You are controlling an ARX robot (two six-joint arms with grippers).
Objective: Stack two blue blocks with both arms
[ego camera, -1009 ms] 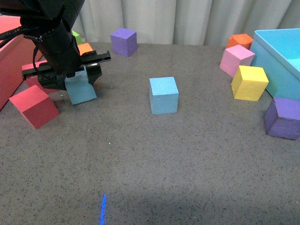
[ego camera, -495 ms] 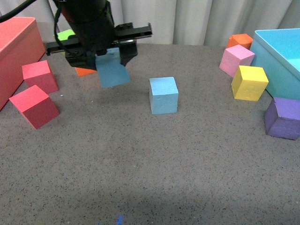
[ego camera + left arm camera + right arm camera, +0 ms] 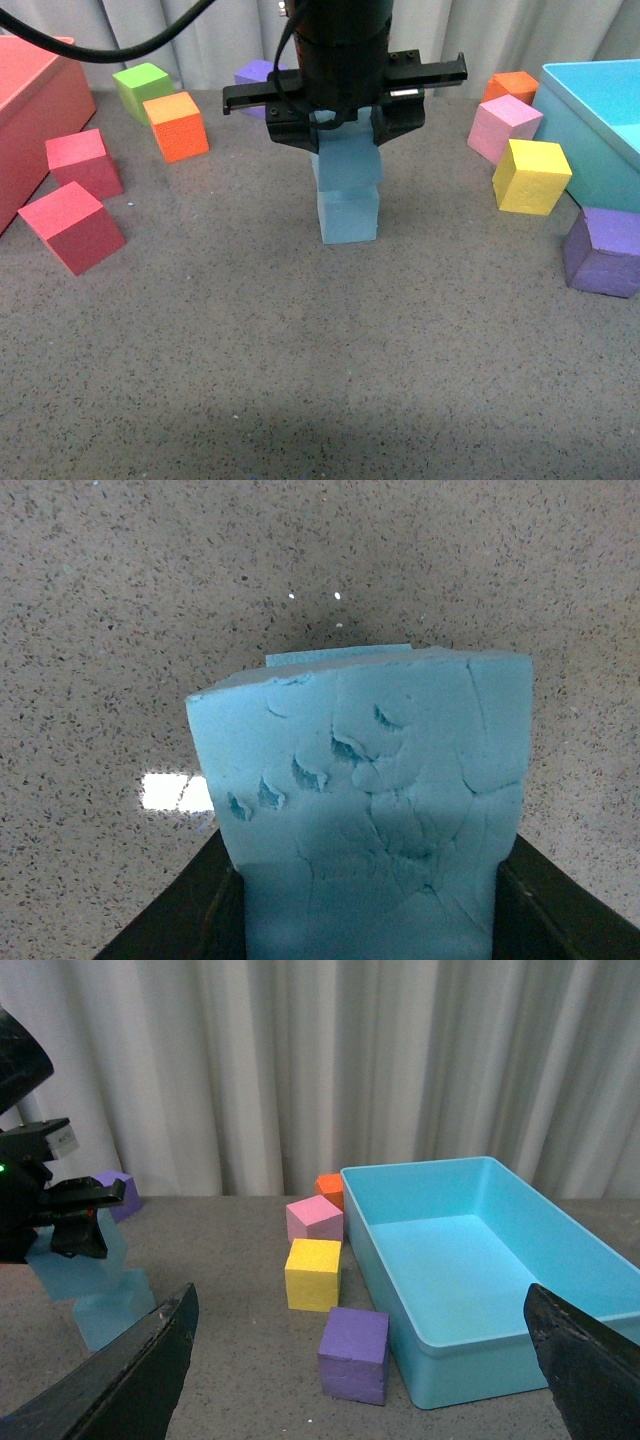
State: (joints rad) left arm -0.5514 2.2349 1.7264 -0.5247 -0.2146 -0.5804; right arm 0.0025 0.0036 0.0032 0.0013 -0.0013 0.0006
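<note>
My left gripper is shut on a sky-blue block and holds it right over the second blue block on the grey table. The two look nearly lined up; I cannot tell whether they touch. In the left wrist view the held block fills the frame between the black jaws, with small dents on its face. A thin edge of the lower block peeks out behind it. My right gripper is open and empty, off to the side, and it sees the two blue blocks at a distance.
A large turquoise box stands at the right, with yellow, pink, orange and purple cubes beside it. At the left are two red cubes, an orange cube, a green cube and a red box.
My left gripper has lifted the blue block from the left of the table and carried it to the right, so that it now sits over the second blue block.
</note>
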